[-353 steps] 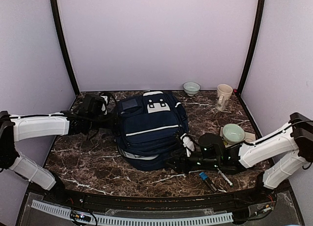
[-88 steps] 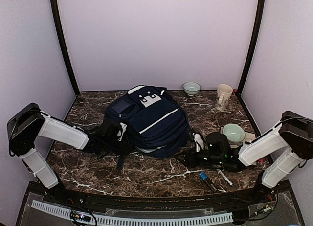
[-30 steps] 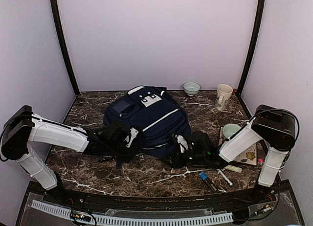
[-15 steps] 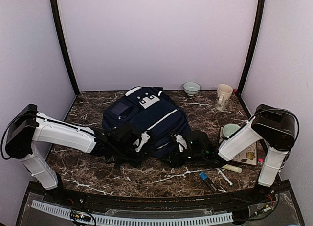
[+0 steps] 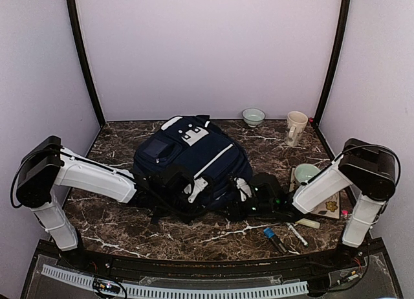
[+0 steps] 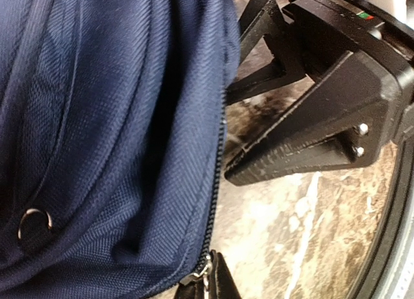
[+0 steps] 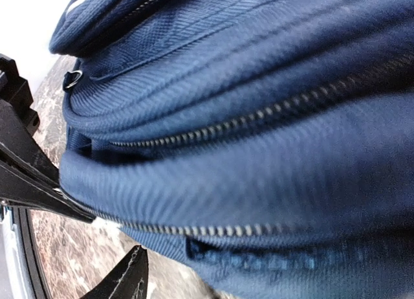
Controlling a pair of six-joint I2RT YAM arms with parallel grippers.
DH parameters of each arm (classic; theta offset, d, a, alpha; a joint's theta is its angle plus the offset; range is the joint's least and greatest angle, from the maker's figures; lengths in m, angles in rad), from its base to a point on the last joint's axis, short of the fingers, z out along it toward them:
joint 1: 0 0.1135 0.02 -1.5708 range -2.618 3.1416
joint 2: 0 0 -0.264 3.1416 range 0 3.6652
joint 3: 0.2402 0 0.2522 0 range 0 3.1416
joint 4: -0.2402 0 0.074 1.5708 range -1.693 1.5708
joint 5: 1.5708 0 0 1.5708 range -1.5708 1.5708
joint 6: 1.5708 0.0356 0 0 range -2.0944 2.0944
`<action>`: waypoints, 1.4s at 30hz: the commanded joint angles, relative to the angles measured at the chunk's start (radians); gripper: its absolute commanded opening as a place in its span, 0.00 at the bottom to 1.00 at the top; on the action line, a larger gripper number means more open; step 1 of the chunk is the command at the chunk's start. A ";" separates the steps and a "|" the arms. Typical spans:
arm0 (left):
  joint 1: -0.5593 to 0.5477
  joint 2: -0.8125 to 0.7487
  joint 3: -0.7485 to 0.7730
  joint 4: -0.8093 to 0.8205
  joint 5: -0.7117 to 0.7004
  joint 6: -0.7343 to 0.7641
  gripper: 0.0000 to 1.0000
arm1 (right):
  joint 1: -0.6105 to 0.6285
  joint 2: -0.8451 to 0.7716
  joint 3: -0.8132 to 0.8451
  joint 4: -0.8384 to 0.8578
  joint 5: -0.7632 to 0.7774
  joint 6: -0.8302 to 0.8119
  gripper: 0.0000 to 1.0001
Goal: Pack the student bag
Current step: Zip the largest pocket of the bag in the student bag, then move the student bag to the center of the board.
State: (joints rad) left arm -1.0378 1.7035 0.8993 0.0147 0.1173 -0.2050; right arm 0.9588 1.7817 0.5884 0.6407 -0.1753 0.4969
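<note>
The left tool (image 5: 195,188) is fully closed on the zip pull (image 6: 203,271) at the near edge of the student bag (image 5: 187,150). In the left wrist view the metal pull meets the closed fingertips at the end of the zipper line.

The right tool (image 5: 236,194) has its jaws partly apart. One finger touches the bag's fold beside a zipper. The other finger stands clear of the fabric, with the desk (image 5: 116,143) showing in the gap. It grips nothing.

Left arm: it reaches low from its base on the left, forearm running right across the desk to the bag's near edge. Right arm: its elbow is raised at the right side, forearm running left and low to the bag's near-right corner. The two tools face each other, near but apart.

The student bag lies flat at mid-desk, white stripe up, patch end toward the back wall.

Count:
- arms: two
- student bag: one
- bowls: two, one at the back (image 5: 253,116), one on the right (image 5: 309,173)
- mug (image 5: 296,127): one, upright, back right
- pen-like sticks (image 5: 297,234): three, near right of the desk
</note>
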 commanded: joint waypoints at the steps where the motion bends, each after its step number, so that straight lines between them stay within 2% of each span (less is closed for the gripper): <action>1: -0.042 0.000 0.022 0.038 0.128 0.016 0.00 | -0.008 -0.086 -0.037 0.032 0.051 -0.030 0.57; 5: -0.042 0.000 0.019 0.029 0.141 0.021 0.00 | -0.008 -0.130 -0.072 0.008 0.076 -0.044 0.57; 7: -0.042 -0.009 0.017 0.024 0.146 0.026 0.05 | -0.008 -0.145 -0.085 0.001 0.084 -0.047 0.57; 13: -0.042 -0.120 -0.046 0.054 0.116 0.052 0.46 | -0.008 -0.181 -0.127 0.003 0.093 -0.040 0.57; 16: -0.043 -0.199 -0.077 0.034 0.015 0.066 0.54 | -0.008 -0.228 -0.141 0.005 0.087 -0.036 0.57; 21: -0.049 -0.311 -0.111 -0.058 -0.350 0.047 0.56 | -0.006 -0.271 -0.154 -0.006 0.082 -0.032 0.58; 24: -0.051 -0.362 -0.137 -0.096 -0.466 0.040 0.57 | -0.006 -0.277 -0.158 0.014 0.065 -0.025 0.58; 32: -0.052 -0.334 -0.150 -0.118 -0.514 0.024 0.54 | -0.019 -0.135 -0.081 0.044 0.078 -0.022 0.57; 38: -0.056 -0.264 -0.132 -0.107 -0.481 0.044 0.52 | -0.117 -0.049 -0.026 0.084 -0.015 -0.024 0.57; 42: -0.062 -0.225 -0.115 -0.079 -0.462 0.072 0.50 | -0.189 -0.020 0.036 0.049 -0.028 -0.072 0.57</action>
State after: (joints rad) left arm -1.0908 1.4586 0.7586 -0.0780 -0.3569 -0.1627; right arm 0.8513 1.7214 0.5518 0.6735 -0.2222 0.4686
